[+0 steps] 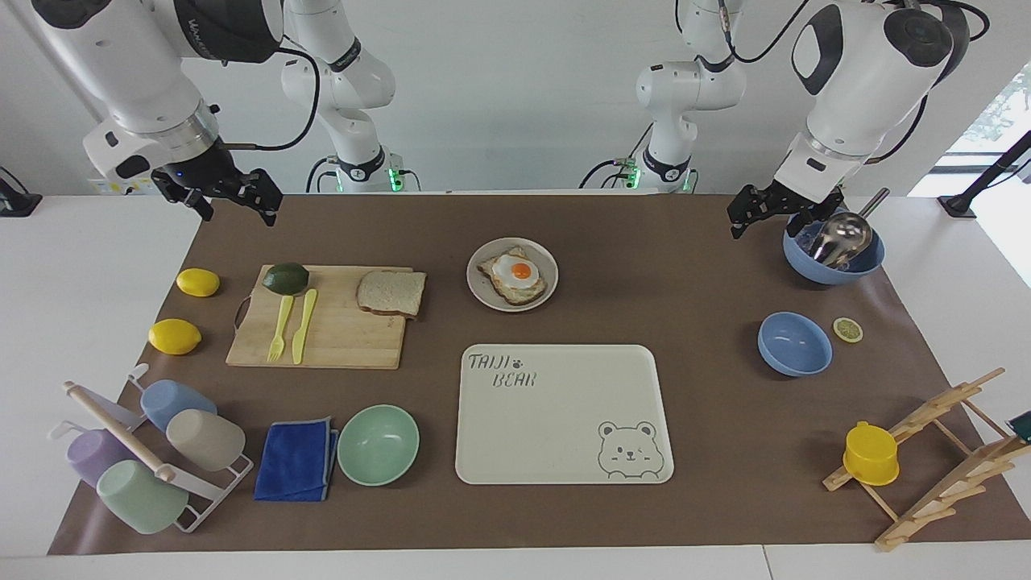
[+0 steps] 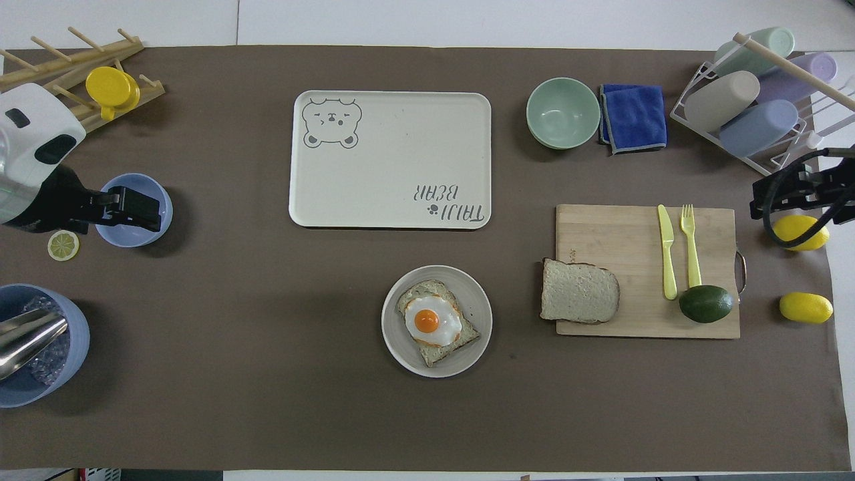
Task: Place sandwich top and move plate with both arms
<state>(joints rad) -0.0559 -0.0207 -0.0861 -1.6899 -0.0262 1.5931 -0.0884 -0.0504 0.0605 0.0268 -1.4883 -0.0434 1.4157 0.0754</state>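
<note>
Here the tray (image 1: 564, 415) says "TAIJI BEAR"; the plate (image 1: 549, 287) sits just beside its edge, nearer the robots. Left gripper (image 1: 761, 211) and right gripper (image 1: 233, 201) hang open, holding nothing.

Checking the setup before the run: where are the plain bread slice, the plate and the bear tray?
sandwich top (image 1: 392, 292), facing view, middle of the crumb.
plate (image 1: 545, 254), facing view, bare rim.
bear tray (image 1: 556, 419), facing view, blank middle.
</note>
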